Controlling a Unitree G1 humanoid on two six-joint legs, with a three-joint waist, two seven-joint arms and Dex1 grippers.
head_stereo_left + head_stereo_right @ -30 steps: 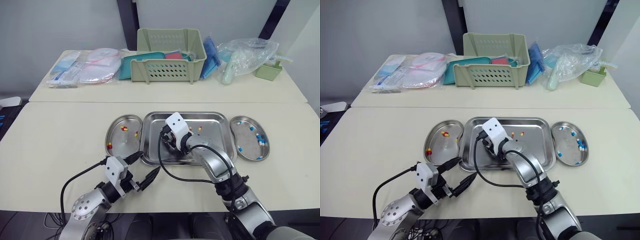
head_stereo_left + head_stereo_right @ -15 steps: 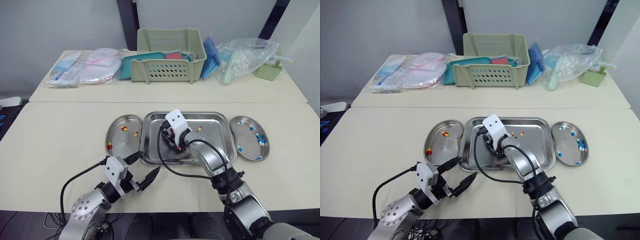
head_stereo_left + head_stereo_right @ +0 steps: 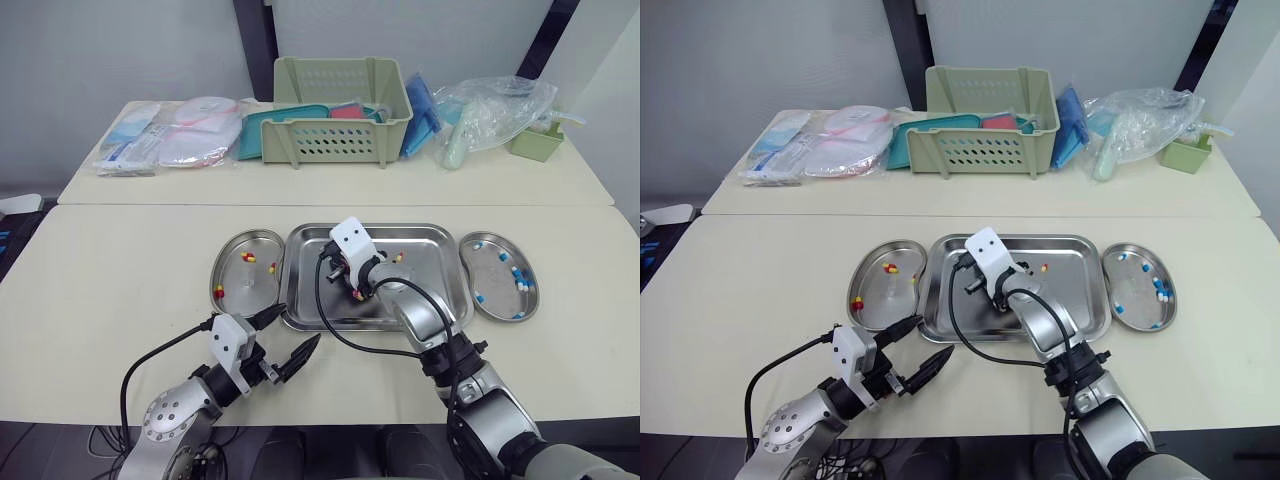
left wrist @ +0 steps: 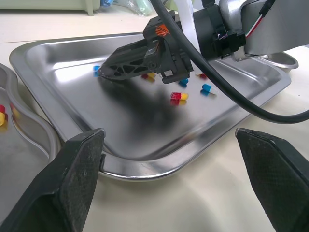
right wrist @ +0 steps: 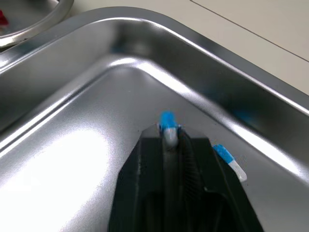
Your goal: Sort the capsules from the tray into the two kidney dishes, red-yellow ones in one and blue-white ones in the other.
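A steel tray [image 3: 428, 268] lies mid-table and holds a few loose capsules, among them a red-yellow capsule [image 4: 178, 97]. My right gripper [image 3: 338, 272] is low in the tray's left part, near its far-left corner. It is shut on a blue-white capsule [image 5: 168, 126], and a second blue-white capsule [image 5: 229, 162] lies just beside the fingertips. The left kidney dish [image 3: 245, 290] holds red-yellow capsules, and the right kidney dish [image 3: 497, 287] holds blue-white ones. My left gripper [image 3: 282, 335] hovers open over the table in front of the tray's left corner, holding nothing.
On the rear table stand a green slotted basket [image 3: 343, 110], wrapped medical packs [image 3: 180, 135], a clear plastic bag [image 3: 495, 110] and a small green box [image 3: 537, 140]. Bare tabletop lies left of the left dish and along the front edge.
My right gripper has shifted slightly toward the tray's far-left corner. The left arm has stayed still.
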